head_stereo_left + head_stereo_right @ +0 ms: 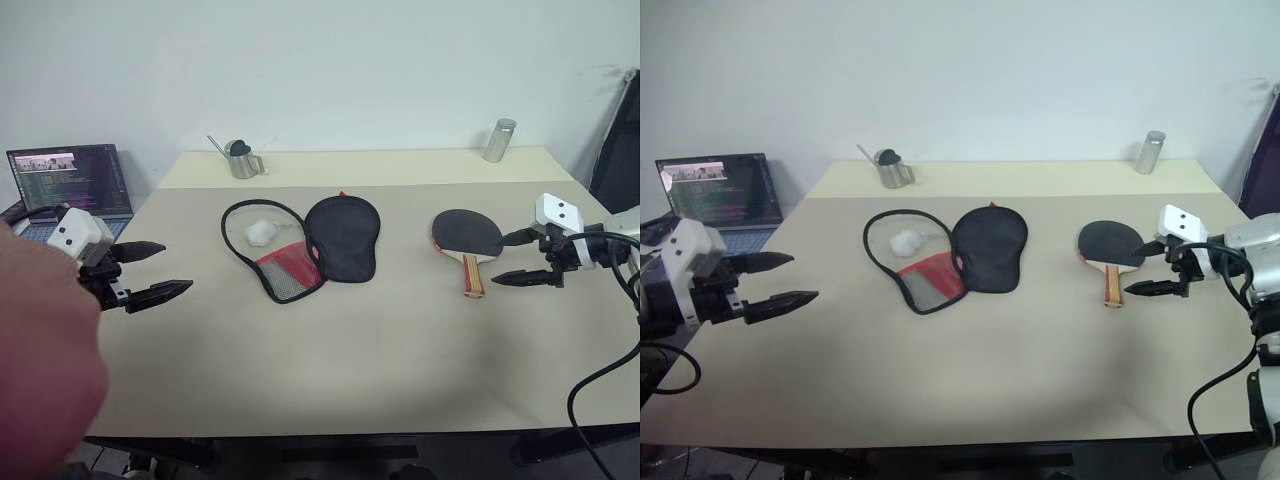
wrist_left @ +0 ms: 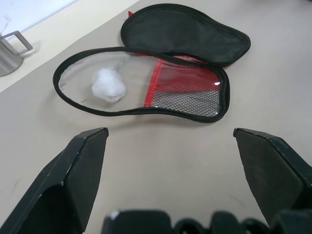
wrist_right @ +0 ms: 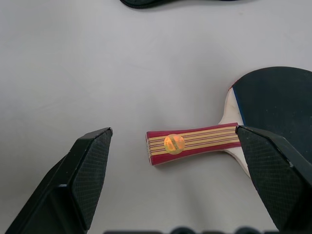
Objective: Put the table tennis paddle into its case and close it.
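From the head, a blurred reddish shape (image 1: 40,360) hides the table's (image 1: 330,370) near-left corner; the case (image 1: 300,245) lies unzipped at centre, the table tennis paddle (image 1: 468,240) to its right with handle toward the robot, a metal cup (image 1: 241,160), a can (image 1: 499,140) and a laptop (image 1: 70,185) around. The left gripper (image 2: 168,146) gapes empty before the case's mesh half and white charm (image 2: 108,85). The right gripper (image 3: 173,146), spread wide and empty, hovers over the handle, the blade cut off at the edge.

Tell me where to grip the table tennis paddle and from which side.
Take the table tennis paddle by its striped wooden handle, coming from above with the open right gripper. The paddle lies flat, so the blade offers no edge; the narrow handle juts out towards the table's near edge.
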You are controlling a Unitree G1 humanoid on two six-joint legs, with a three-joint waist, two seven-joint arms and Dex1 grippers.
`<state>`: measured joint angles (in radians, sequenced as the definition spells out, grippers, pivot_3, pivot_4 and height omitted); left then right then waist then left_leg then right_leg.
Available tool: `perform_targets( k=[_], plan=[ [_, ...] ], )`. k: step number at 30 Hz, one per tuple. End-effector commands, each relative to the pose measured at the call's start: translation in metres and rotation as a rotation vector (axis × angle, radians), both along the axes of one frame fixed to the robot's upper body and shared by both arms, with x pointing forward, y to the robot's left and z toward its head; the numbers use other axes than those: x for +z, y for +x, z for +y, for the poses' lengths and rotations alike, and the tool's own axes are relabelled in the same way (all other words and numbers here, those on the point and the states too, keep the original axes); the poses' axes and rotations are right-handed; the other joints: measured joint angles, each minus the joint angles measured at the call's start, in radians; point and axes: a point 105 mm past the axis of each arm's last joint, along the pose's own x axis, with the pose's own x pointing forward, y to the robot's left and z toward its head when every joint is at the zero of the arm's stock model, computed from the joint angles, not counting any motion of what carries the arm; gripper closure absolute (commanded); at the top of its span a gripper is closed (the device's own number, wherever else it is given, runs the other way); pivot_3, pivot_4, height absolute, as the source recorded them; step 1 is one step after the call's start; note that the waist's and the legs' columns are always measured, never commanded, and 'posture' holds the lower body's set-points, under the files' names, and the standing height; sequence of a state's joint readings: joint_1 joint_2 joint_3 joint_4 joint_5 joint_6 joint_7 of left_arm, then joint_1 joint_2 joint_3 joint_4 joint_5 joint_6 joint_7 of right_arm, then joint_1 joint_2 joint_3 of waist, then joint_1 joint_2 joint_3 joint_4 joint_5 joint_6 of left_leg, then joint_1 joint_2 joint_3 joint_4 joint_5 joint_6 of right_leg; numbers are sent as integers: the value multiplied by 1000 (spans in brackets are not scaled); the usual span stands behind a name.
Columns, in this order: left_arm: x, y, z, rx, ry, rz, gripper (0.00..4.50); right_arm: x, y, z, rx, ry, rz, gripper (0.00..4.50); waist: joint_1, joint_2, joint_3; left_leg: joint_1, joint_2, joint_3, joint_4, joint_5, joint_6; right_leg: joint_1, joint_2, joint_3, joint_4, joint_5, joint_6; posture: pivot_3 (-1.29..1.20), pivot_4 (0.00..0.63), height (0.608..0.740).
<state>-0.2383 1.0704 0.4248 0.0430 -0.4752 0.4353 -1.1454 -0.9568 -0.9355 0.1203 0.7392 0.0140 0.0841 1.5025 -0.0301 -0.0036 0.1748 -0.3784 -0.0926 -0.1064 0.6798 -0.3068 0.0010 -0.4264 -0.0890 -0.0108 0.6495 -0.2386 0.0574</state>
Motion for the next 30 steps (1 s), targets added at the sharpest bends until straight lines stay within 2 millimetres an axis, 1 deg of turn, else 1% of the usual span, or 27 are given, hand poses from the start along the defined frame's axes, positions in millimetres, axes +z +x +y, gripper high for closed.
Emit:
perform_targets(
  k=[1, 4, 6, 8, 10, 13, 16, 18, 20, 22, 23, 26, 28, 30],
  plan=[
    [14, 0, -2, -10, 7, -61, 0, 16, -1, 3, 23, -6, -51, 30, 0, 0, 0, 0, 0, 0, 0, 0, 0, 0, 0, 0, 0, 0, 0, 0, 150, 740],
    [19, 2, -1, -1, 8, -85, 0, 17, 0, 6, 35, -5, -60, 30, 0, 0, 0, 0, 0, 0, 0, 0, 0, 0, 0, 0, 0, 0, 0, 0, 150, 740],
    [23, 7, 1, 27, -2, -108, 0, 22, -1, 10, 49, 9, -80, 30, 0, 0, 0, 0, 0, 0, 0, 0, 0, 0, 0, 0, 0, 0, 0, 0, 150, 740],
    [23, 12, 1, 44, -14, -118, 0, 28, -2, 16, 68, 32, -98, 30, 1, 0, 0, 0, 0, 0, 0, 0, 0, 0, 0, 0, 0, 0, 0, 0, 150, 740],
    [19, 17, 1, 59, -36, -113, 0, 32, -6, 23, 92, 48, -109, 30, 0, 0, 0, 0, 0, 0, 0, 0, 0, 0, 0, 0, 0, 0, 0, 0, 150, 740],
    [11, 27, 2, 98, -36, -114, 0, 28, -16, 36, 134, 65, -104, 30, 1, 0, 0, 0, 0, 0, 0, 0, 0, 0, 0, 0, 0, 0, 0, 0, 150, 740],
    [1, 44, 7, 194, -19, -114, 0, 24, -23, 54, 169, 102, -108, 30, 2, 0, 0, 0, 0, -1, 1, 0, 0, 0, 0, -1, 0, 0, 0, 0, 150, 740],
    [-7, 54, 5, 232, -15, -108, 0, 17, -27, 63, 185, 119, -102, 30, 4, 0, 0, 0, 0, -1, 1, 0, 0, 0, 0, -1, 1, 0, 0, 0, 150, 740],
    [-12, 66, 4, 292, -22, -85, 0, 14, -27, 72, 171, 137, -104, 30, 4, 0, 0, 0, 0, -1, 1, 0, 0, 0, 0, 0, 2, 0, 0, 0, 150, 740],
    [-16, 76, 2, 340, -45, -65, 0, 15, -29, 80, 176, 157, -111, 30, 4, 0, 0, -1, -1, -1, 2, 0, 0, 0, 0, 0, 3, 0, 0, 0, 150, 740],
    [-19, 80, 0, 359, -56, -53, 0, 15, -30, 81, 175, 164, -110, 30, 4, -1, -1, 0, -1, -1, 2, 0, 0, 0, 0, 0, 3, 0, 0, 0, 150, 740],
    [-38, 92, -3, 451, -74, -2, 0, 7, -27, 80, 136, 141, -116, 30, 4, -1, -1, 0, -1, -1, 2, 0, 0, 0, 0, 0, 3, 0, 0, 0, 150, 740],
    [-50, 99, -6, 511, -91, 31, 0, 8, -28, 82, 124, 154, -124, 30, 4, -1, -1, 0, -1, -1, 3, 0, 0, 0, 0, 0, 4, 0, 0, 0, 150, 740],
    [-64, 106, -15, 542, -110, 57, 0, 11, -31, 83, 119, 169, -134, 30, 4, -1, -1, -1, -1, 0, 3, 0, 0, -1, 0, 0, 5, 0, 0, 0, 150, 740]
  ],
)
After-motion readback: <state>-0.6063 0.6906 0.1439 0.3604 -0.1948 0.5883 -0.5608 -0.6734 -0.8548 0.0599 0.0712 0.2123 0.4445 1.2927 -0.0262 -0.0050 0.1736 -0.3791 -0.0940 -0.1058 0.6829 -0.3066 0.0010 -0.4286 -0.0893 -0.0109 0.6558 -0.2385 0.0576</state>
